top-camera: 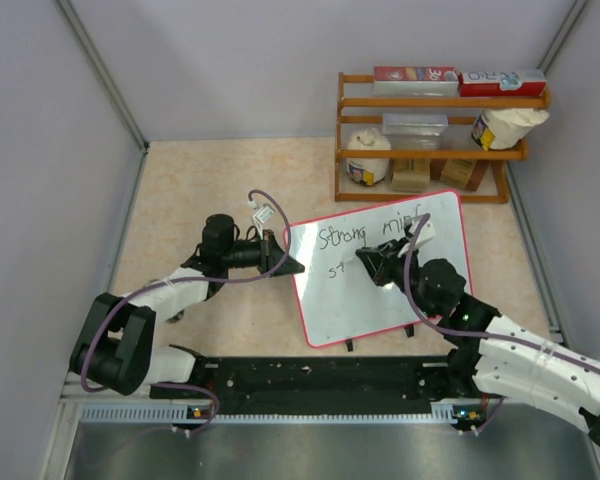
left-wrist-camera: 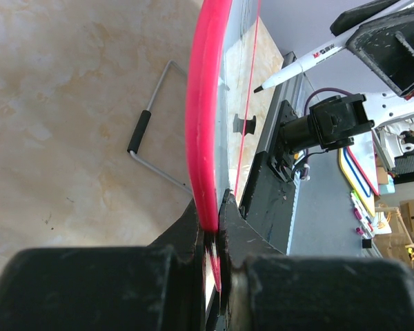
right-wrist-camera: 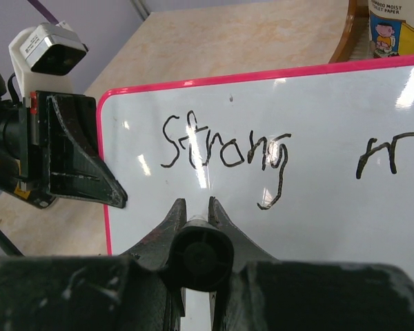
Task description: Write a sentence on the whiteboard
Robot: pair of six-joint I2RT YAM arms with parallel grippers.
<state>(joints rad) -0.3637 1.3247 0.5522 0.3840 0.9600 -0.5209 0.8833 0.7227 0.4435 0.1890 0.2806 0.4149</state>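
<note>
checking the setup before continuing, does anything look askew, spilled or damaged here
Only the glossy red-framed whiteboard: it sits askew to the table edges, its left edge clamped by the left gripper. Nothing looks spilled.

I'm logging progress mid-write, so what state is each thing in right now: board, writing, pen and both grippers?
whiteboard: propped up at a tilt, partly written on.
sentence: unfinished, "Strong" plus a second word on top, "st" begun below.
pen: uncapped, gripped.
left gripper: jaws shut on the whiteboard's edge.
right gripper: jaws shut on the pen.
</note>
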